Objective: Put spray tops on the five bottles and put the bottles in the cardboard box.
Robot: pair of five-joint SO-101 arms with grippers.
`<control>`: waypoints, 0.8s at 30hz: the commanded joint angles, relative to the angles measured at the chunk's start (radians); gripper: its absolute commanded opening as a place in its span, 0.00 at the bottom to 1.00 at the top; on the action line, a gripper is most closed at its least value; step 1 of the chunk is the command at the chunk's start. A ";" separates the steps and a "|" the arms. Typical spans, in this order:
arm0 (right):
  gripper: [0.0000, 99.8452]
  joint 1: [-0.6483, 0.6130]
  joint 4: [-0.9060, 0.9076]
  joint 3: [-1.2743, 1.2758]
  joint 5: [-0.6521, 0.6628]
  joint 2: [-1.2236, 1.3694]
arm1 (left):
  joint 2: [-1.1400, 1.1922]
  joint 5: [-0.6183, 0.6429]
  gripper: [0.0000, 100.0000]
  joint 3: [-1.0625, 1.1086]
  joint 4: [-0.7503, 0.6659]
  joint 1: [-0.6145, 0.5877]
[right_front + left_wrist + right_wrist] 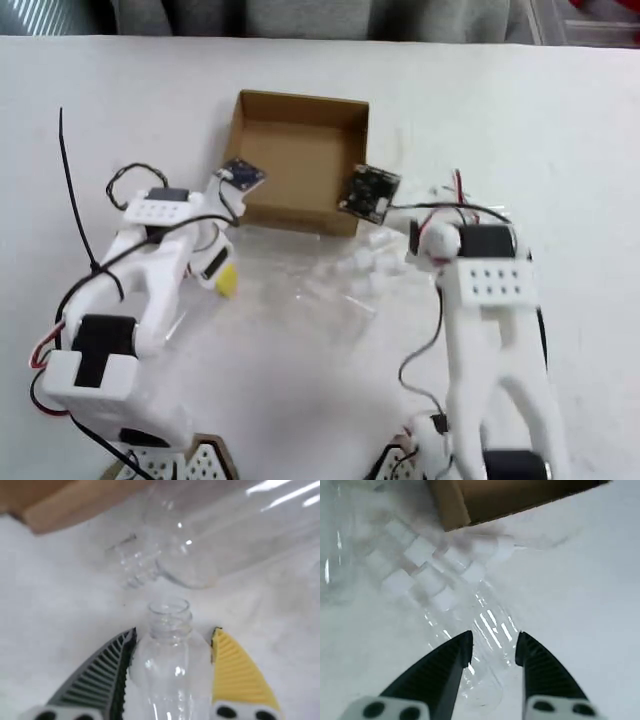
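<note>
My left gripper (172,636), one finger grey and one yellow, is shut on a clear bottle (170,670) that has an open neck and no top. In the high view this gripper (222,268) sits just left of the cardboard box's (300,160) near corner. More clear bottles (225,530) lie ahead of it on the table. My right gripper (492,640) stands open, its black fingers on either side of a clear bottle (487,625) lying on the table. Several white spray tops (430,570) lie between that bottle and the box (520,495).
The open box holds nothing I can see. Bottles and spray tops (368,265) crowd the strip of white table (560,120) in front of the box, between the two arms. Cables trail beside both arms.
</note>
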 commanded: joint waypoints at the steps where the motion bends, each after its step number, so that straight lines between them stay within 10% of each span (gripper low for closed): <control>1: 0.14 -0.033 0.064 -0.161 0.212 0.162 | -0.016 -0.012 0.12 0.003 0.002 -0.021; 12: 0.14 -0.054 0.555 -0.908 0.598 0.736 | -0.117 -0.068 0.13 0.101 -0.068 -0.021; 24: 0.19 -0.047 0.633 -1.378 0.646 1.167 | -0.157 -0.068 0.13 0.140 -0.112 -0.019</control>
